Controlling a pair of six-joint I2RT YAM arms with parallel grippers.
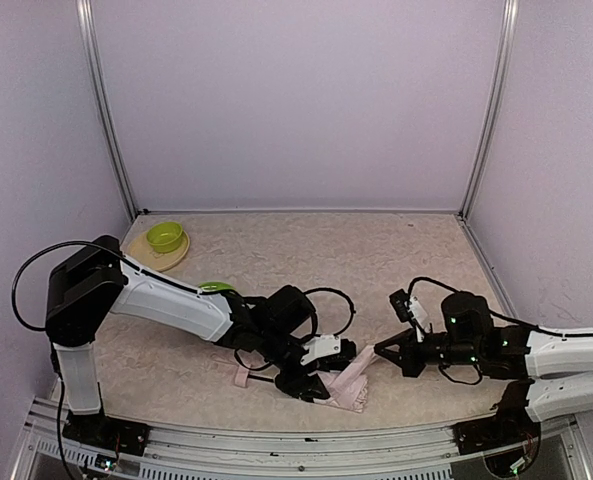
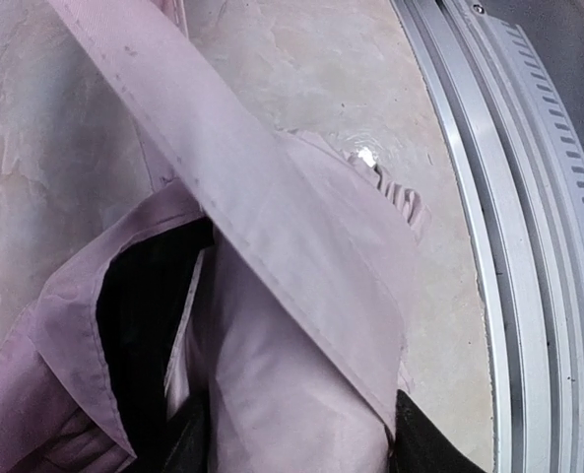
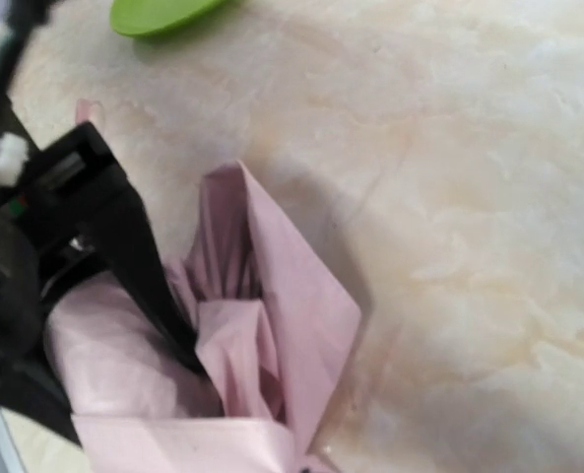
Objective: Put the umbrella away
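grasping pink umbrella at bunched canopy w/ l gripper; w/ r gripper clenched just right, fabric pinch unclear. soft, light, slippy: best grabbed at thick bundle, not loose flaps.

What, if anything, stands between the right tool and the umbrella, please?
Nothing visible does. The right tool, shut, sits at one end of the umbrella; whether it touches is unclear. The left tool straddles the fabric farther along, not in between.
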